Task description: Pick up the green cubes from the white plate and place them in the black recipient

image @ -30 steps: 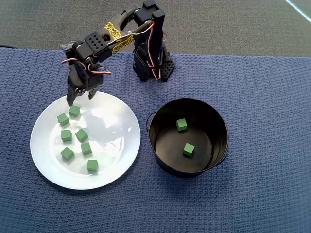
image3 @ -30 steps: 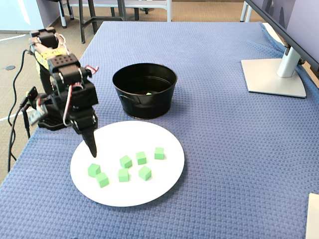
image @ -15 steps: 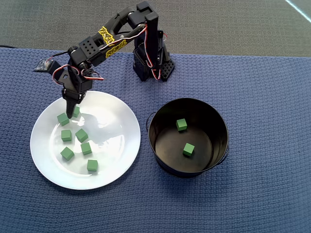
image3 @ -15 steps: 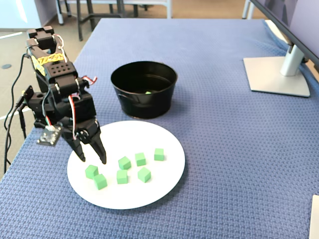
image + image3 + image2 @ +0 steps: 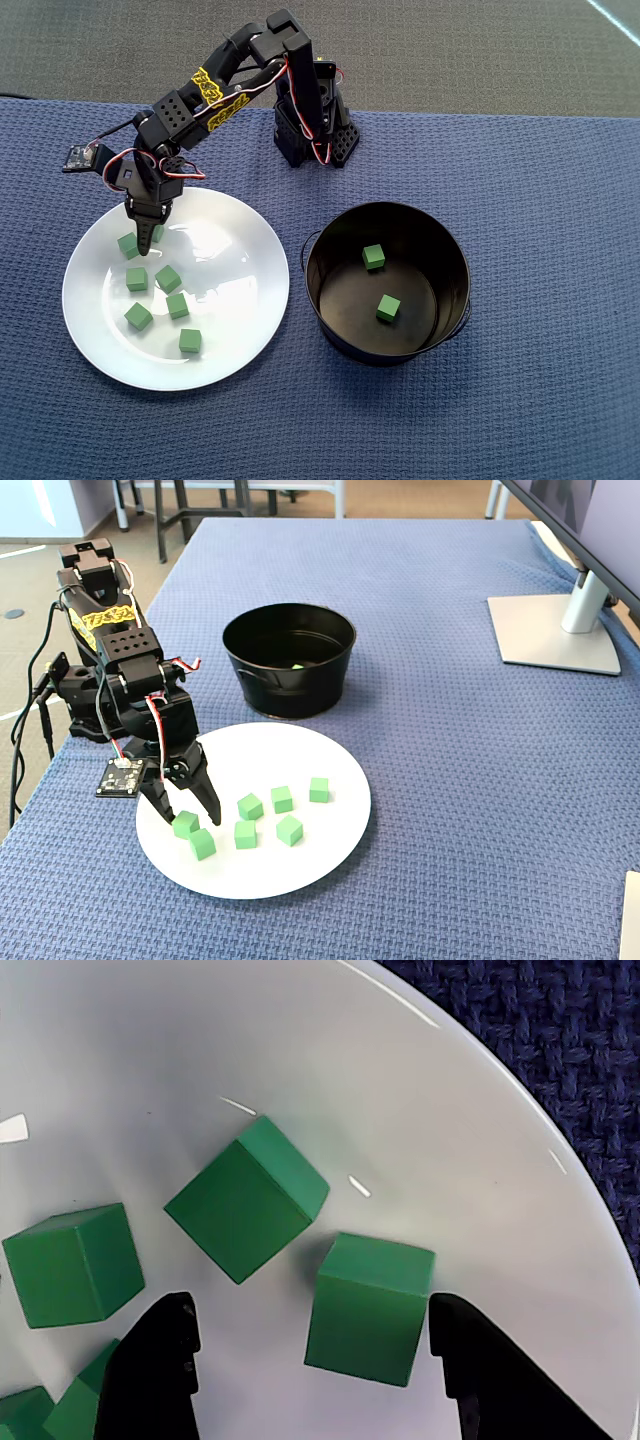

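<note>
Overhead view first: we see a white plate [image 5: 240, 330] on the left of the blue cloth [image 5: 540, 200] and a black pot [image 5: 440, 240] on the right, near each other but not touching. In the pot we count two green cubes [image 5: 374, 257], one near the back and one near the middle. On the plate we count seven cubes, all on its left half. One of them is partly hidden under our claw [image 5: 146, 218]. The arm [image 5: 215, 85] reaches from its base at the top of the cloth down to the top left edge of the plate.

Wrist view next: we look down at the plate [image 5: 420, 1080] from very close. Our claw [image 5: 312, 1340] is open wide, with two black fingers [image 5: 160, 1370] at the bottom. One cube [image 5: 365, 1305] sits between them, close to the right finger. We cannot tell if that finger touches it. Another cube [image 5: 245, 1200] lies tilted just above and left. A third cube [image 5: 75, 1265] sits by the left edge, and bits of more cubes show in the bottom left corner.

Fixed view last: the claw [image 5: 190, 815] points down over the left side of the plate [image 5: 320, 850], with one cube [image 5: 185, 824] between its open tips. Six more cubes lie on the plate to the right of it. The pot [image 5: 290, 685] stands behind the plate, and we can just see a small bit of green inside it. A grey stand [image 5: 555, 630] is far to the right.
</note>
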`<state>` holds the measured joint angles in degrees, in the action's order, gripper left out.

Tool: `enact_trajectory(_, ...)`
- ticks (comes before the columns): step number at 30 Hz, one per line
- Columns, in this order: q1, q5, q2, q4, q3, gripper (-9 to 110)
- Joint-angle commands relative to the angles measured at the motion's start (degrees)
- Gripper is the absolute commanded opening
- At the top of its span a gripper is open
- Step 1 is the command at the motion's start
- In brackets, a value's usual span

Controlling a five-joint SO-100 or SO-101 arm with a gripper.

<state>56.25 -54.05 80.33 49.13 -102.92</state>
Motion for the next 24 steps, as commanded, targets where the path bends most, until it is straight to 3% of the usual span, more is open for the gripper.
enact_trajectory(1, -0.4, 0.0, 1.8, -1.4, 0.3, 13)
enact_trajectory(2, -0.4, 1.9, 1.9, -2.5, 0.2, 0)
enact_trajectory(13, -1.5, 6.7, 5.7, -1.2, -1.5, 0)
enact_trajectory(19, -6.8, 20.6, 14.3, 17.4, 12.2, 0)
enact_trajectory(24, -15.6, 33.4, 22.5, 26.3, 21.9, 0)
